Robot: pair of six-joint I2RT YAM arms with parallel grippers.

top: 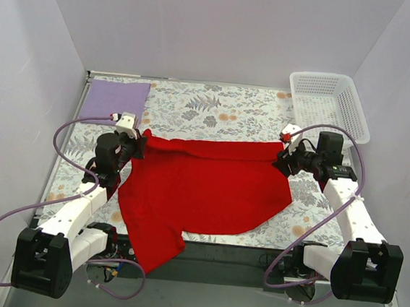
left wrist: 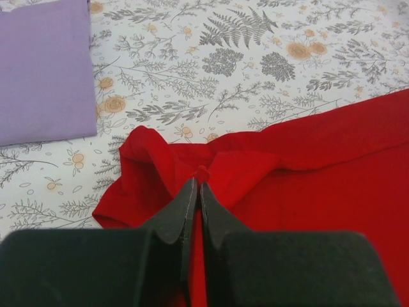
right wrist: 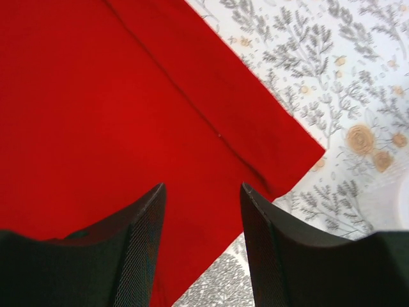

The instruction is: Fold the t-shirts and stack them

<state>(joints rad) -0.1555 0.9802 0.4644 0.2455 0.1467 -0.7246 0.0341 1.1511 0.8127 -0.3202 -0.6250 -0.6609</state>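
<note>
A red t-shirt (top: 202, 186) lies spread across the middle of the floral table, with one part hanging over the front edge. My left gripper (top: 139, 146) is shut on the shirt's left upper edge; in the left wrist view (left wrist: 199, 184) a pinch of red cloth (left wrist: 203, 173) pokes out between the closed tips. My right gripper (top: 284, 161) is open just above the shirt's right upper corner (right wrist: 281, 153) and holds nothing. A folded lilac t-shirt (top: 116, 99) lies at the back left and also shows in the left wrist view (left wrist: 41, 70).
A white plastic basket (top: 329, 102) stands at the back right corner. White walls close in the table on three sides. The floral tablecloth (top: 216, 111) shows behind the red shirt.
</note>
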